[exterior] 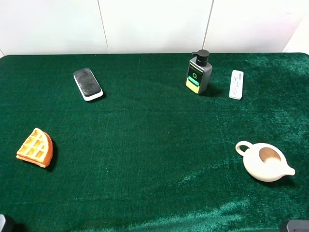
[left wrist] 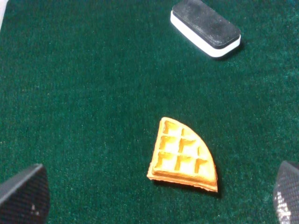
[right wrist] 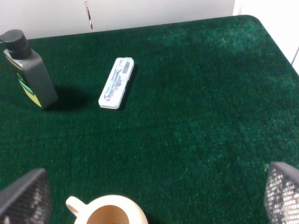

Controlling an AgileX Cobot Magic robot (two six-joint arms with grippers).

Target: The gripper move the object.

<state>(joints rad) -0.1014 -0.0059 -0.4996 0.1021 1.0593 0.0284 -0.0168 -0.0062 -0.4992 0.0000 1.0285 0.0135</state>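
The object, a slim white cassette (exterior: 236,84), lies flat on the green cloth at the back right, just right of a dark pump bottle (exterior: 199,73). It also shows in the right wrist view (right wrist: 117,83), far ahead of my right gripper (right wrist: 154,200). That gripper is open and empty, its fingertips (right wrist: 25,198) wide apart, high over the front right edge (exterior: 295,225). My left gripper (left wrist: 155,205) is open and empty at the front left corner (exterior: 4,224), its fingertips (left wrist: 23,196) well above and short of a waffle piece (left wrist: 183,156).
A black-topped, white-edged slab (exterior: 88,84) lies at the back left. The waffle piece (exterior: 35,148) lies at the front left. A cream teapot (exterior: 264,162) stands at the front right, between the right gripper and the cassette. A white wall (exterior: 154,24) backs the table.
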